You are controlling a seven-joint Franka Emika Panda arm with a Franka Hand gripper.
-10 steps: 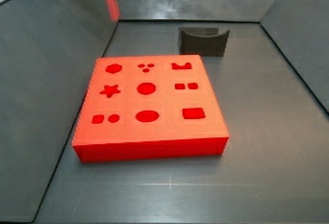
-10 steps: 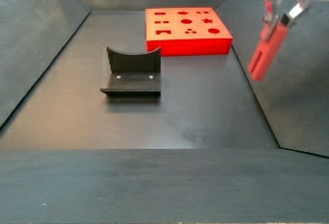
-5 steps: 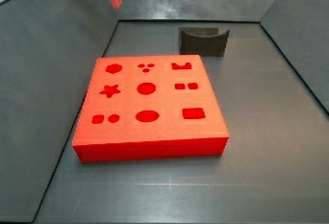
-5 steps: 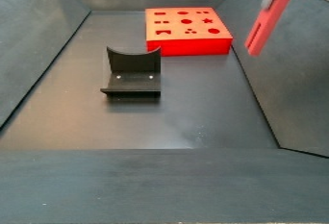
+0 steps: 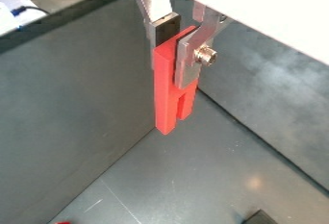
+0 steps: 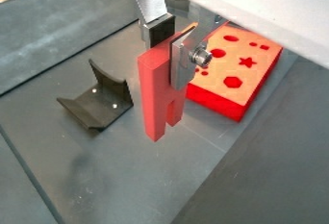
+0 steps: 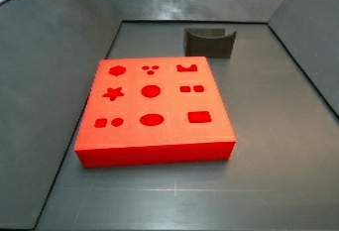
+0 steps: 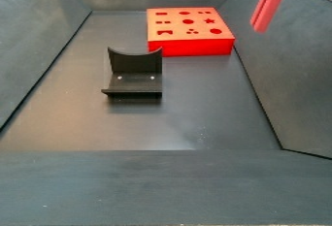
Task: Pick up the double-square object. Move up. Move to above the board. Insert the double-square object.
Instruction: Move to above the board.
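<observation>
even soft overhead light, faint floor sheen, frames slightly blurry.

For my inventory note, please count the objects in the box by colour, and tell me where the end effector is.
Red: 2, the board and the double-square object, hanging upright in the end effector, high above the floor.
Dark grey: 1, the U-shaped block on the floor.
Total: 3

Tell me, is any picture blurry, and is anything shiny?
In both wrist views the slim red double-square object looks sharp, clamped in the gripper; its silver fingers gleam. In a side view the bar looks soft-edged. In a side view the bright red board is crisp.
</observation>
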